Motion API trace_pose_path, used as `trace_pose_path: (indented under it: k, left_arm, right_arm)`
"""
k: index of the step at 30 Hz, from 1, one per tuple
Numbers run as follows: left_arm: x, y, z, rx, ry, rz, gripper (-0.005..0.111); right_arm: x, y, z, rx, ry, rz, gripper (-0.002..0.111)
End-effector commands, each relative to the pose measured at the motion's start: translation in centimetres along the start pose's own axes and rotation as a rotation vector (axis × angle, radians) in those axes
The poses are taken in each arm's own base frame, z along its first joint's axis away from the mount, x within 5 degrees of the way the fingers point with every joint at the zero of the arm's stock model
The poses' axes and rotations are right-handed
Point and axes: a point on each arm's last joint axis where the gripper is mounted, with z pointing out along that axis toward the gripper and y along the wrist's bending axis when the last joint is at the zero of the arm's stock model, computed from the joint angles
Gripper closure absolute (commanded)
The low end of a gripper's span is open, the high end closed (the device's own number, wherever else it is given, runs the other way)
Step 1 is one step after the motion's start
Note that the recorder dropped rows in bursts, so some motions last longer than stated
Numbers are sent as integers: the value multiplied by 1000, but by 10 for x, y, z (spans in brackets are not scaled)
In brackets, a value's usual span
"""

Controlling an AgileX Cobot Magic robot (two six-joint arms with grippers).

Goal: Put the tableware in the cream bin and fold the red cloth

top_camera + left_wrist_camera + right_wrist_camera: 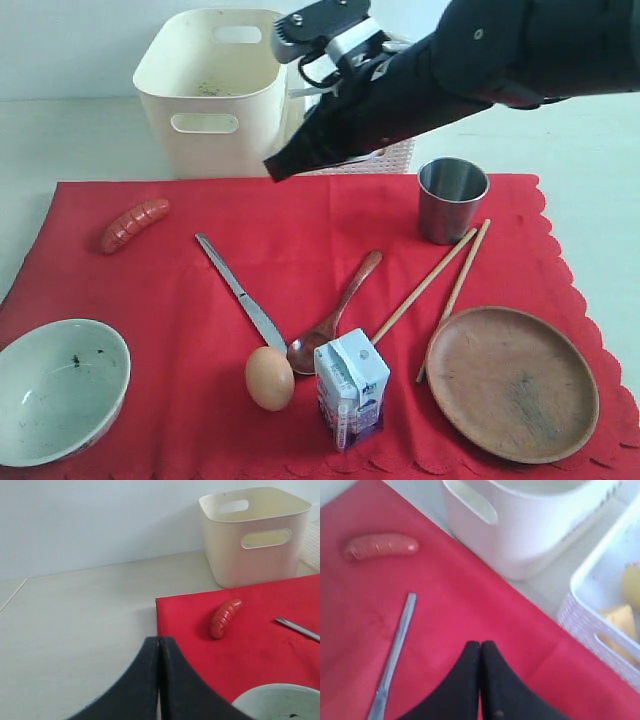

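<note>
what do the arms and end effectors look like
The right arm is black with a matte covering, a grey and silver bracket and thin dark cables at its wrist. Both the left end effector and right end effector have two smooth black fingers curving to a narrow tip.

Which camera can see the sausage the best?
The left wrist view: the sausage is close, sharp and whole, lying on the red cloth. The exterior view shows the sausage whole too, but smaller. The right wrist view shows it blurred.
</note>
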Motion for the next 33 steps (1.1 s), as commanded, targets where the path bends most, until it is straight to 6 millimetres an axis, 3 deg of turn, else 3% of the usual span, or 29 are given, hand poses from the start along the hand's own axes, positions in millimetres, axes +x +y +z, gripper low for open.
trace_pose_path:
  k: [1, 6, 13, 21, 24, 30, 33]
  left_arm:
    - [0, 0, 0, -3, -9, -6, 107]
    - [0, 0, 0, -3, -9, -6, 107]
    - [0, 0, 0, -3, -9, -6, 107]
    - [0, 0, 0, -3, -9, -6, 107]
    - [0, 0, 0, -3, -9, -6, 107]
    - [0, 0, 0, -3, -9, -6, 107]
    - [0, 0, 0, -3, -9, -6, 107]
  right_arm:
    - [-6, 23, 18, 39, -129, -49, 108]
    - [-9, 42, 50, 8, -118, -75, 108]
    - [-25, 49, 92, -75, -40, -69, 108]
    - [-44, 73, 135, -131, -66, -179, 107]
    - [-47, 74, 152, -124, -91, -178, 94]
    - [-49, 76, 175, -140, -70, -251, 47]
    - [-49, 79, 182, -175, -9, -306, 30]
